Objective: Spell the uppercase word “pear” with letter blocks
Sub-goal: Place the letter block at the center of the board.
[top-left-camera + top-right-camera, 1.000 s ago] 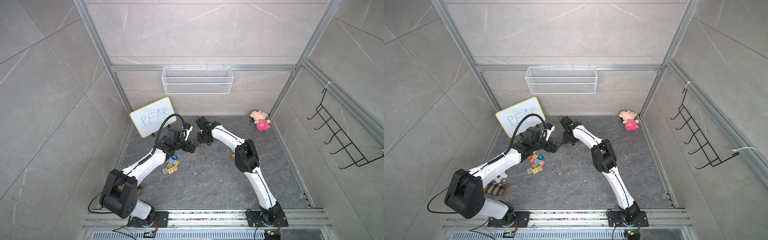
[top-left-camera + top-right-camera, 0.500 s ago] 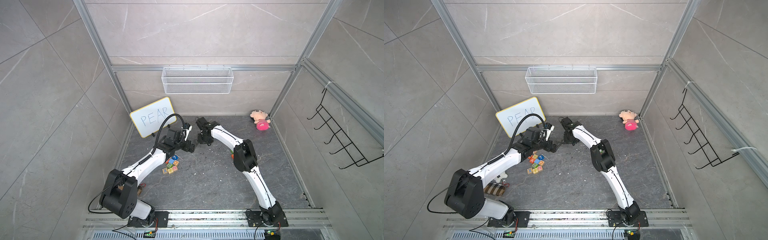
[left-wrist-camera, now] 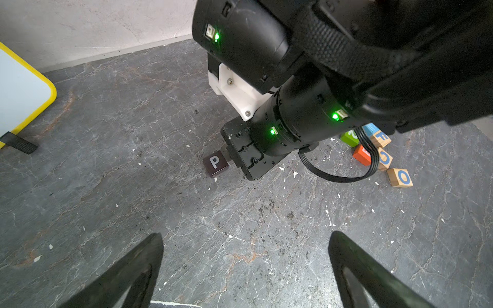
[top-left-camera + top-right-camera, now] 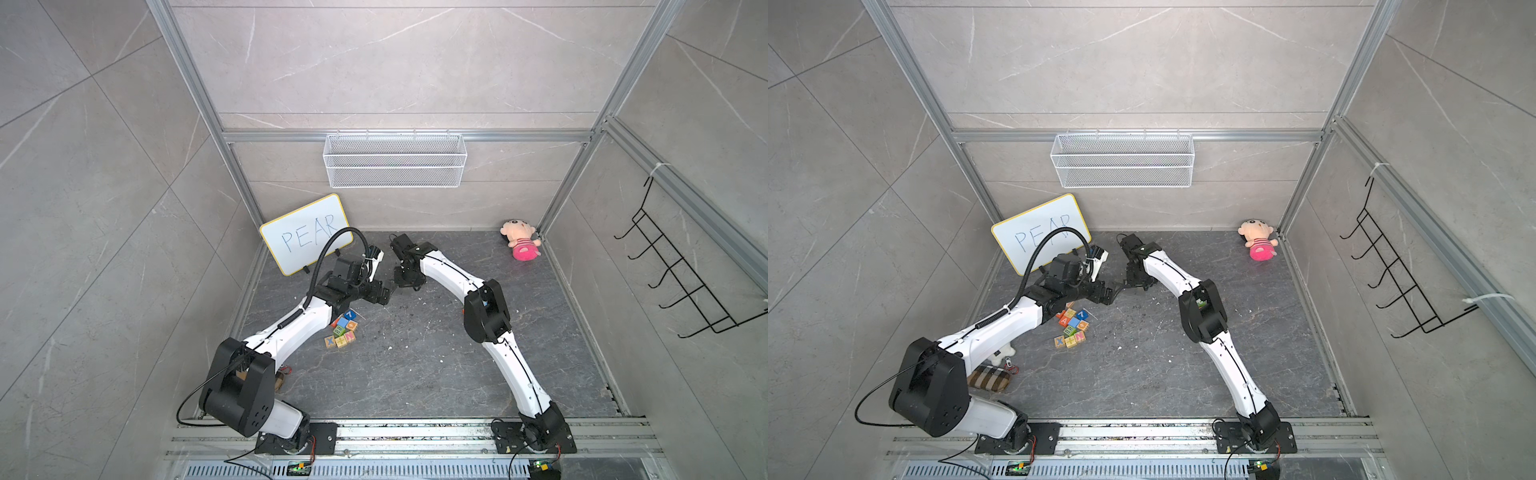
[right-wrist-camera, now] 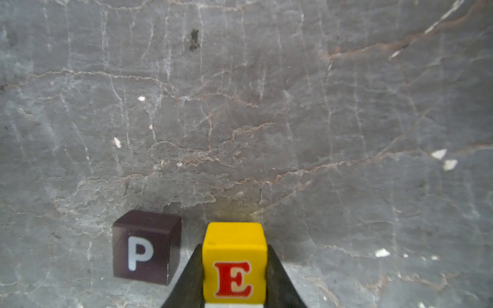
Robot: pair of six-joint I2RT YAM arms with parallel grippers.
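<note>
The yellow E block is pinched between the two fingers of the right gripper, its red letter facing the wrist camera. Whether its underside touches the floor cannot be told. Just beside that gripper, on its whiteboard side, the black P block sits flat on the floor, white letter up, with a narrow gap to the E block.

The A block, an orange-red cube whose white letter looks like an A, lies in a loose cluster of cubes on the near side of the left gripper, beside that arm's forearm. The left gripper's fingers are spread wide over bare floor, and it points at the right gripper, with the P block well ahead of its tips. Beyond the right gripper, the left wrist view shows a second group of cubes on the floor, with wooden ones bearing a blue O and F among them.

The wire basket hangs on the back wall, high above both grippers. The whiteboard reading PEAR leans below it, and a plush doll lies in the far corner.
</note>
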